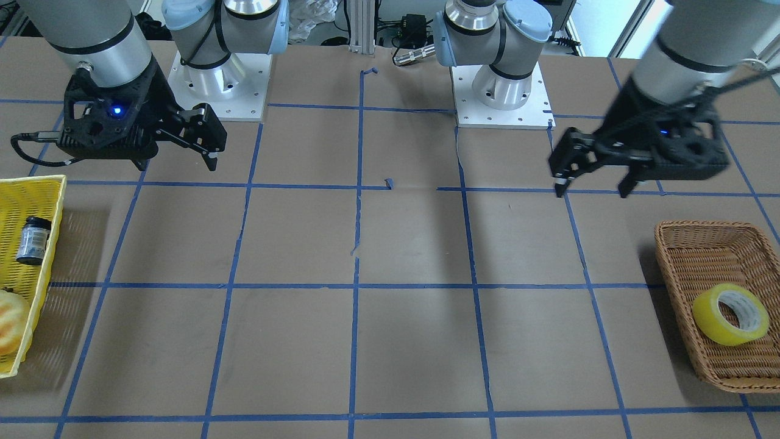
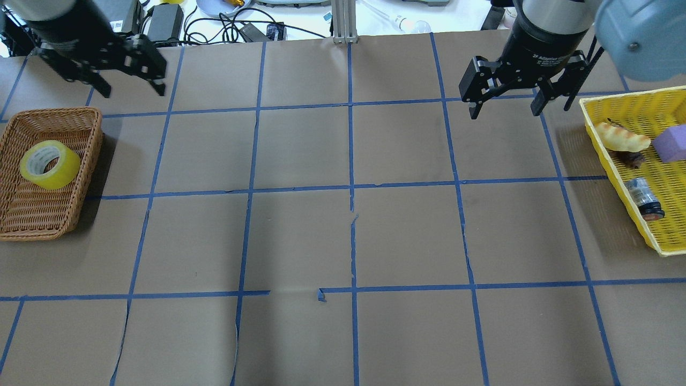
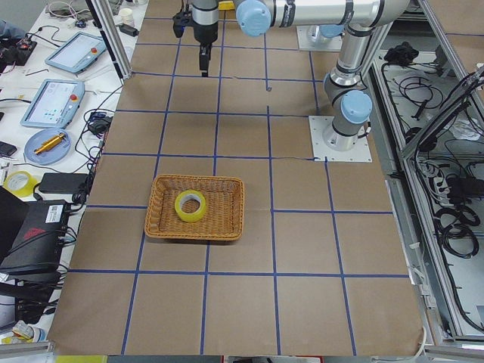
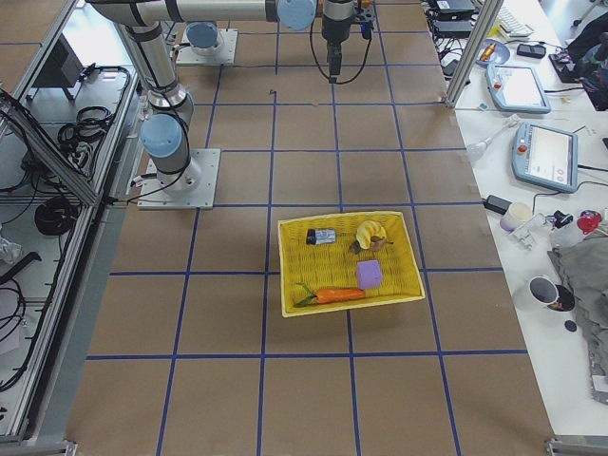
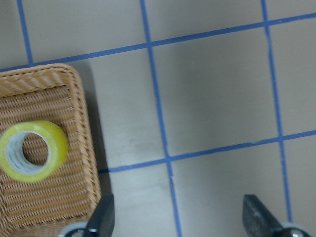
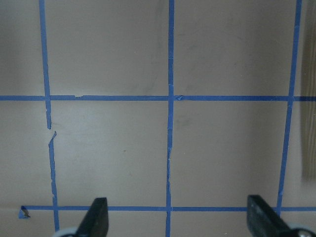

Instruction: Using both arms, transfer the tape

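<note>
The yellow tape roll [image 1: 710,314] lies tilted in a brown wicker basket [image 1: 682,244] at the table's left end; it also shows in the overhead view [image 2: 61,171] and the left wrist view [image 5: 59,143]. My left gripper [image 2: 131,88] hangs open and empty above the table just beyond the basket's [image 2: 32,214] far right corner, apart from it. In the left wrist view the left gripper [image 5: 178,219] has its jaws spread over bare paper, with the basket [image 5: 54,94] to its left. My right gripper [image 2: 504,112] is open and empty near the far right.
A yellow plastic basket [image 2: 616,102] at the right end holds a small dark jar [image 2: 643,198], a bread-like piece [image 2: 621,138] and a purple block [image 2: 672,145]. Blue tape lines grid the brown paper. The two arm bases [image 1: 219,85] [image 1: 503,97] stand at the robot's edge.
</note>
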Robot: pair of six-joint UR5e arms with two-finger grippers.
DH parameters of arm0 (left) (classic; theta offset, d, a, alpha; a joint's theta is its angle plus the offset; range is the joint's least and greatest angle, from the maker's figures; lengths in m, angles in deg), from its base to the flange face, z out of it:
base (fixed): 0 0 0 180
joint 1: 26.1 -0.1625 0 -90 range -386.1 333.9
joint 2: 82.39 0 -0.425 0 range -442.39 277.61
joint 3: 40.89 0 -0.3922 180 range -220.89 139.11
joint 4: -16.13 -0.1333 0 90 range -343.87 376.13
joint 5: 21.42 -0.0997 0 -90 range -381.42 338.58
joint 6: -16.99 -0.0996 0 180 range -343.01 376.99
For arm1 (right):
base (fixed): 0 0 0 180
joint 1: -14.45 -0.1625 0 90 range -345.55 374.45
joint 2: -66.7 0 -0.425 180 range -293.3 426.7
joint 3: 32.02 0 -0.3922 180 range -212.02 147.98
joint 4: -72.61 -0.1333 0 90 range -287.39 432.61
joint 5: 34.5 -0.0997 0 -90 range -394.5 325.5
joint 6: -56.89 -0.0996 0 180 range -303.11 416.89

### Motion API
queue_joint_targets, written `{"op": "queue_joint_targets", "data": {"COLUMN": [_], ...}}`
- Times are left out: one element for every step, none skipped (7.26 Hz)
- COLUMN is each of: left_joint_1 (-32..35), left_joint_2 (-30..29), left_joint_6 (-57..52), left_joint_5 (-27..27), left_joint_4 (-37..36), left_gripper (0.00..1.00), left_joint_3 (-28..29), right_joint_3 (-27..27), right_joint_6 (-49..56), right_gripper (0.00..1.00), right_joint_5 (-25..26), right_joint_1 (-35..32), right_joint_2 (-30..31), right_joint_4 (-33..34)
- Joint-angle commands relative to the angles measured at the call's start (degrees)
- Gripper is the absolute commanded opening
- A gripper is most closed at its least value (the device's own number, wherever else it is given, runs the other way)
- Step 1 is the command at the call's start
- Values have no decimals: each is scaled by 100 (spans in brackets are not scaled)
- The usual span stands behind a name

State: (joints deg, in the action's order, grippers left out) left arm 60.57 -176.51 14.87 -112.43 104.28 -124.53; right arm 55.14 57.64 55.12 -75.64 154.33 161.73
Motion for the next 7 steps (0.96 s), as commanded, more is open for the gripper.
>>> {"op": "queue_joint_targets", "data": {"left_joint_1": [748, 590, 449, 222, 237, 211, 237], "left_joint_2": [183, 201, 210, 254, 324, 333, 342], "left_joint_6": [768, 444, 380, 162, 186, 151, 220], "left_joint_5": [-379, -339, -234, 11, 31, 31, 5], "left_joint_4": [-34, -26, -26, 26, 36, 53, 62], "left_gripper": [93, 94, 97, 99, 99, 99, 99], "left_joint_3": [-240, -241, -136, -187, -240, -241, -241], "right_joint_3": [11, 11, 11, 11, 11, 11, 11], "right_joint_6": [4, 30, 22, 30, 39, 30, 39], "right_gripper": [100, 100, 100, 100, 100, 100, 100], "right_joint_5": [11, 11, -15, -16, 11, 11, 2], "right_joint_1": [0, 0, -9, 0, 0, 0, 0], "right_joint_2": [9, 9, 9, 18, 18, 18, 18], "right_joint_4": [9, 9, 9, 9, 9, 9, 0]}}
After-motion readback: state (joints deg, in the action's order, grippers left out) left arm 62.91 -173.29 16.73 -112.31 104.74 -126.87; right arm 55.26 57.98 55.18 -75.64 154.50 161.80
